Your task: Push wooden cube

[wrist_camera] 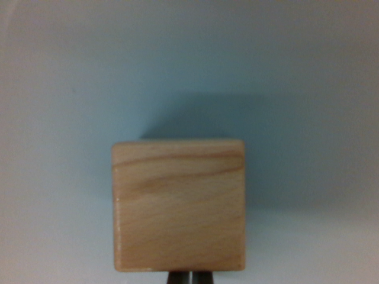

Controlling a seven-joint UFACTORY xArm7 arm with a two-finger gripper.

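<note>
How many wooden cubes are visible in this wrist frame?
1. The wooden cube sits low and centre on the pale surface, just above the gripper tips. Nothing else shows in this view.

The wooden cube (178, 204) is showing a pale tan, honey-coloured face, with darker brown grain streaks running across its upper part and finer, fainter grain lines waving over the rest. Its edges are catching a lighter, creamy tone. The surface (71, 89) beneath it is appearing a plain, pale blue-grey, fading to a whiter tint toward the bottom, and a darker blue-grey shadow is lying above the cube. The gripper (189, 277) tips are showing dark grey-black at the bottom edge.
</note>
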